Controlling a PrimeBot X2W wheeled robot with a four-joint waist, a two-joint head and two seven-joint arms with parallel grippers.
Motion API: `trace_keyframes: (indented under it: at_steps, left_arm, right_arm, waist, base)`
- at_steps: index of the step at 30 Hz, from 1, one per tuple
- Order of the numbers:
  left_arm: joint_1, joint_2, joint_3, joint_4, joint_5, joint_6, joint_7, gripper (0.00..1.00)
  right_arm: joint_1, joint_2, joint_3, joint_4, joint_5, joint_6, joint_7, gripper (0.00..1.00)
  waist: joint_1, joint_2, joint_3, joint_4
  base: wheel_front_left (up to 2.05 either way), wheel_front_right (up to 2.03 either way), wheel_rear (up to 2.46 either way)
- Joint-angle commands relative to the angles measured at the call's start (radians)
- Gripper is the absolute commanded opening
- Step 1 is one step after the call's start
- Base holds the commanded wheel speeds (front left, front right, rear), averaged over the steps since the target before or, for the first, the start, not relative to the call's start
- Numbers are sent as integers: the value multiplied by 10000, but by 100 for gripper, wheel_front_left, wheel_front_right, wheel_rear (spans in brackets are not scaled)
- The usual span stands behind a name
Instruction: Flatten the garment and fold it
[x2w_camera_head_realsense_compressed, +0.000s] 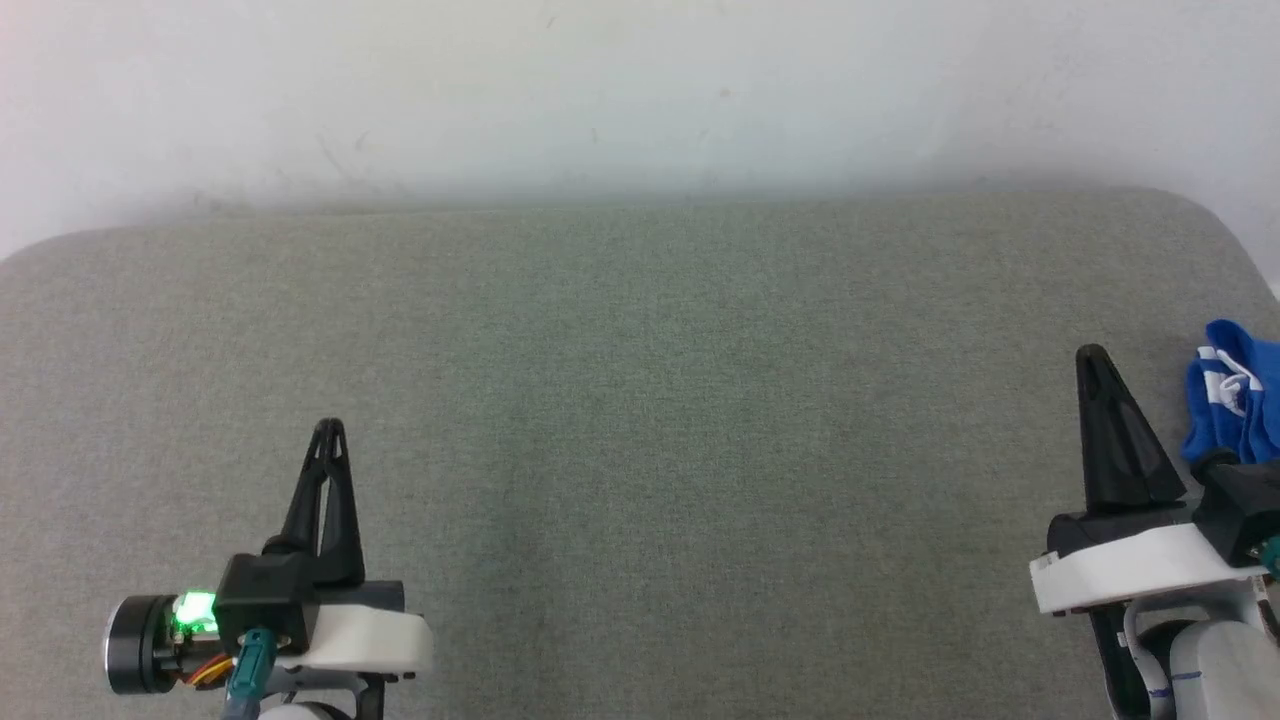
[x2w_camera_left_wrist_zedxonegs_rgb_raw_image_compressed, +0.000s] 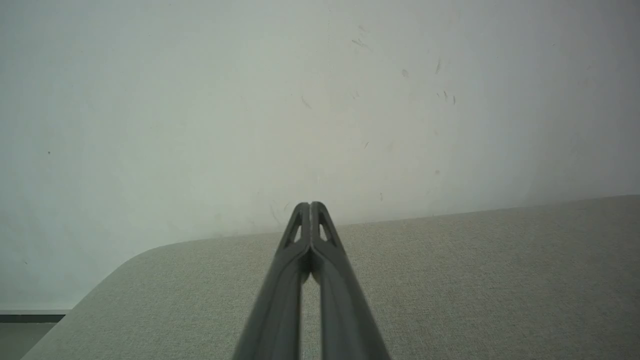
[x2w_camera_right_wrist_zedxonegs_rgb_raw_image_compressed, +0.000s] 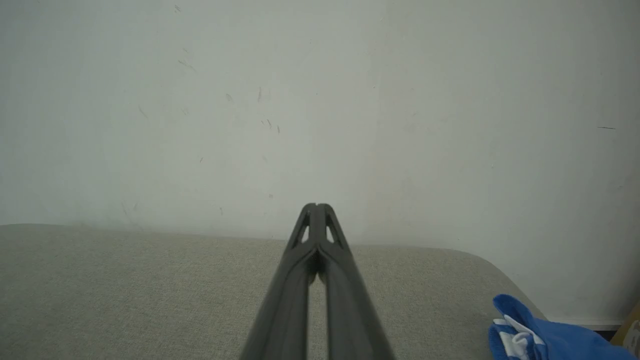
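the counter (x2w_camera_head_realsense_compressed: 640, 420) has a soft grey-green cloth top with round corners, and its far edge sits against a white wall (x2w_camera_head_realsense_compressed: 640, 90) with a few small marks on it. the left gripper (x2w_camera_head_realsense_compressed: 329, 430) is over the near left part of the counter, and its two dark fingers point up toward the far edge. the fingers are pressed together at the tips and there is nothing between them. in the left wrist view the left gripper (x2w_camera_left_wrist_zedxonegs_rgb_raw_image_compressed: 310, 206) shows the same thing, with the two tips touching and a thin gap lower down. a small green light (x2w_camera_head_realsense_compressed: 195, 608) glows on the wrist behind it. the right gripper (x2w_camera_head_realsense_compressed: 1090, 355) is over the near right part of the counter. its fingers are pressed together too, and it holds nothing. the right wrist view shows the right gripper (x2w_camera_right_wrist_zedxonegs_rgb_raw_image_compressed: 316, 206) with its tips closed tight. the garment (x2w_camera_head_realsense_compressed: 1240, 400) is bright blue with some white on it. it lies in a bunched-up heap at the right edge of the counter, just beside the right gripper on its outer side. in the right wrist view the garment (x2w_camera_right_wrist_zedxonegs_rgb_raw_image_compressed: 545, 340) sits near the round far right corner of the counter. the heap meets a dark part of the right arm in the head view, but i cannot tell if they touch.
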Motion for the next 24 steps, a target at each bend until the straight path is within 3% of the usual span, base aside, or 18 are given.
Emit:
trace_keyframes:
  at_steps: [1,24]
  left_arm:
    - [-35,-71,68,53,59,-101,68,0]
    - [-72,-338,277,203,140,-509,538,0]
  right_arm:
    - [105,47,20,-40,-114,-4,71,0]
    - [258,109,176,-91,-296,-7,541,0]
  waist:
    - [0,0,-6,-1]
    - [0,0,-119,-13]
  base:
    - [0,0,0]
    - [0,0,0]
